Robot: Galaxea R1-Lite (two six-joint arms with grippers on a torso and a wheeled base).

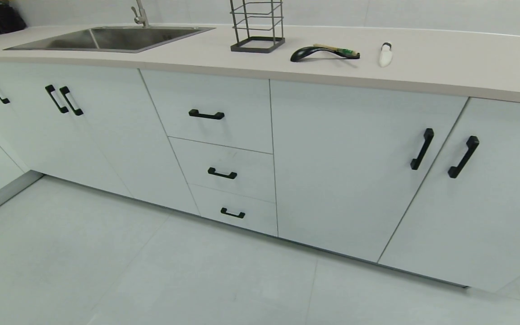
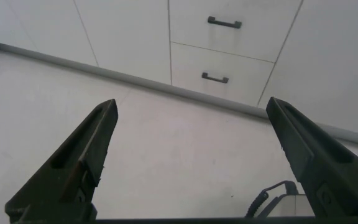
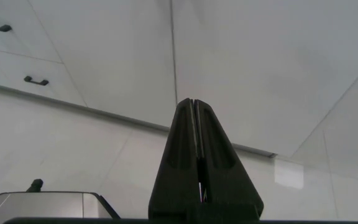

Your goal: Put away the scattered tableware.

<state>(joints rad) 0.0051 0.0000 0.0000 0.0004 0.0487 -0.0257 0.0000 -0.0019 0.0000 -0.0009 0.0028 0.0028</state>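
- While my left gripper (image 2: 191, 106) is held well above the floor (image 2: 166, 149), its two fingers stand spread wide with nothing between them, and they point toward the foot of the drawer stack (image 2: 241, 81).
- My right gripper (image 3: 193, 106) has its fingers pressed flat together, pinching nothing, and it faces the closed cabinet doors (image 3: 229, 62) from well above the floor.
- Farther out, in the head view, the tableware lies up on the countertop (image 1: 445, 67), well apart from both my grippers.
- A black spoon (image 1: 307, 53) lies there on its side, its bowl turned toward the wire rack (image 1: 257, 27) and its handle arching away to the right.
- A wooden-handled utensil (image 1: 339, 49) with a green band lies touching the far end of the spoon's handle; I cannot tell what kind it is.
- A small white piece (image 1: 385, 55) with a dark tip lies near these two, on their right, not touching them.
- The wire rack stands upright just beside the spoon, between it and the sink (image 1: 106, 38).
- The sink is set into the countertop on the left, with a tap (image 1: 139, 13) behind it.
- Below the rack, the three drawers of the stack are shut, each with a black handle.
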